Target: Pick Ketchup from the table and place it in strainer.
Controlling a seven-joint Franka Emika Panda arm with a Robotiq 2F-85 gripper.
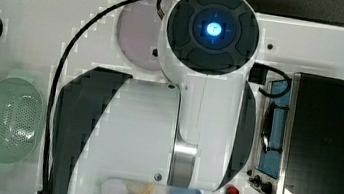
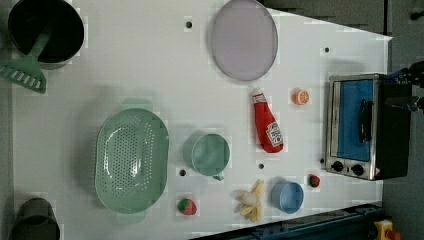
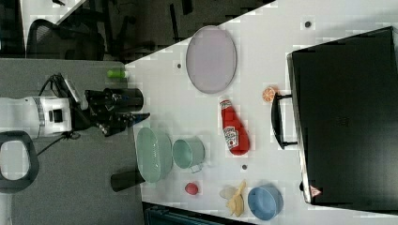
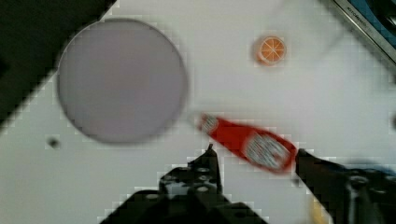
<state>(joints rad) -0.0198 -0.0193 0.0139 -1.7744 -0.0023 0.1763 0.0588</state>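
Note:
The ketchup [image 2: 267, 127] is a small red squeeze bottle with a white cap, lying on its side on the white table between the lilac plate and the oven. In the wrist view the ketchup [image 4: 252, 144] lies below my gripper [image 4: 256, 153], whose two dark fingers stand open on either side of it, well above the table and holding nothing. In the right view the gripper [image 3: 140, 117] hangs high over the scene. The pale green strainer [image 2: 131, 160] stands empty toward the left view's left, beside the green cup. The arm hides the ketchup in the top view, where the strainer [image 1: 10, 121] is visible.
A green cup [image 2: 207, 154] stands between strainer and ketchup. A grey-lilac plate [image 2: 243, 39], an orange slice [image 2: 300, 96] and a toaster oven [image 2: 360, 125] surround the bottle. A strawberry [image 2: 187, 206], banana [image 2: 252, 200], blue bowl [image 2: 287, 196] and black pot [image 2: 42, 30] lie further off.

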